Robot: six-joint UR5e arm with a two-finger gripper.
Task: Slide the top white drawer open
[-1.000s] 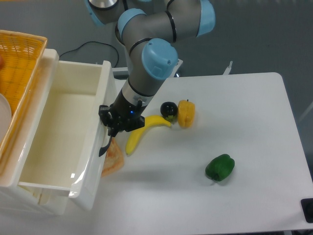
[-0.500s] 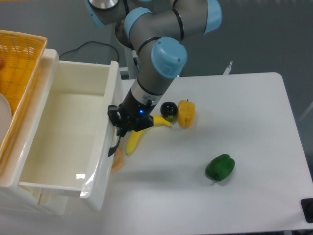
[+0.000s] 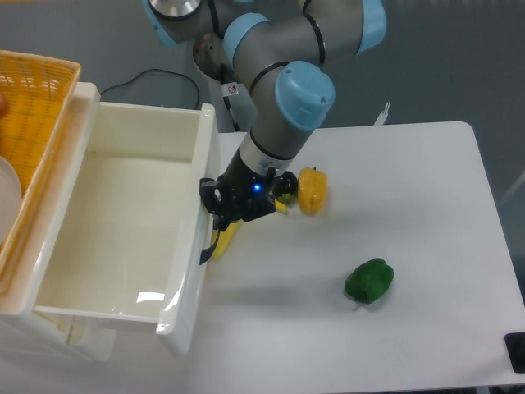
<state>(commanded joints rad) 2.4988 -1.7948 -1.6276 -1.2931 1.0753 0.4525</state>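
The top white drawer [image 3: 123, 222] stands pulled far out of the cabinet at the left, its empty glossy inside open to view. Its front panel [image 3: 199, 238] reaches out over the table. The curved black handle [image 3: 208, 245] sits on that front, and my gripper [image 3: 216, 215] is shut on the handle's upper part. The arm comes down from the top centre.
A yellow wicker basket [image 3: 33, 123] sits on the cabinet at far left. A banana [image 3: 225, 238] lies partly under my gripper, beside a black ball [image 3: 287, 187], a yellow pepper [image 3: 312, 190] and a green pepper [image 3: 369, 281] on the white table [image 3: 426, 205].
The drawer has slid further out to the right with my gripper on its handle. Its front now covers the orange item that lay by the banana.
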